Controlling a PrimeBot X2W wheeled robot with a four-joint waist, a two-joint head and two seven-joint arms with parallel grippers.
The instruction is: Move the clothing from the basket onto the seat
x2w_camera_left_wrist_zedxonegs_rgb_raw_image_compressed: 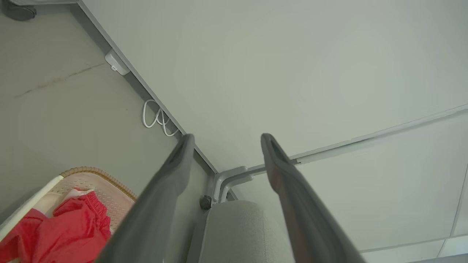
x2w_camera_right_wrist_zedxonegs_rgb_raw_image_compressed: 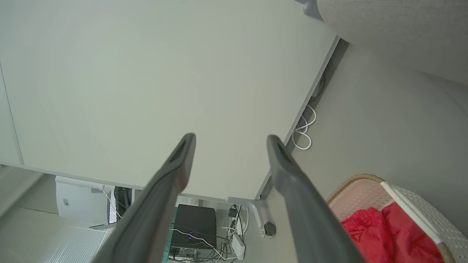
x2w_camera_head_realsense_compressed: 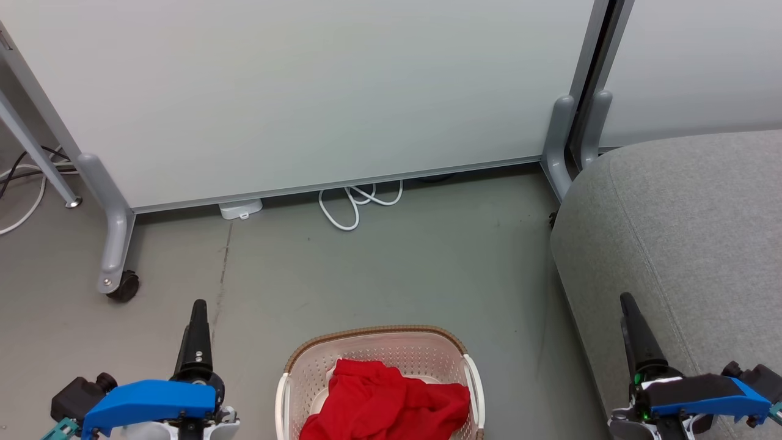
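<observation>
L end effector point(x2w_camera_left_wrist_zedxonegs_rgb_raw_image_compressed: 227, 142) hangs left of the basket point(x2w_camera_head_realsense_compressed: 366, 335), above the floor. Its fingers are spread wide w/ nothing btwn them. The basket sits on the floor right in front of the robot: cream perforated walls, brown woven-look rim, white handle each side. The clothing point(x2w_camera_head_realsense_compressed: 385, 397) lies inside the basket, a crumpled bright red heap covering most of the bottom. Judging by the creases it's soft, light, limp fabric w/ no stiffness to lever against, so it should sag and trail from whatever point gets pinched, and a hanging tail could catch the basket's rim on the way out. Best hold is prob. the raised bunched ridge near the heap's middle, taken deep enough to trap several layers — a shallow pinch on thin cloth may slip. Can't tell where one garment ends and the next starts, so one lift may bring up both. The seat point(x2w_camera_head_realsense_compressed: 684, 214) stands right of the basket, a strip of floor btwn them — grey upholstery, rounded edge. R end effector point(x2w_camera_right_wrist_zedxonegs_rgb_raw_image_compressed: 231, 140) hovers right of the basket by the seat's near edge, fingers likewise wide apart and empty. No brand, label or legible writing on basket, clothing or seat.
</observation>
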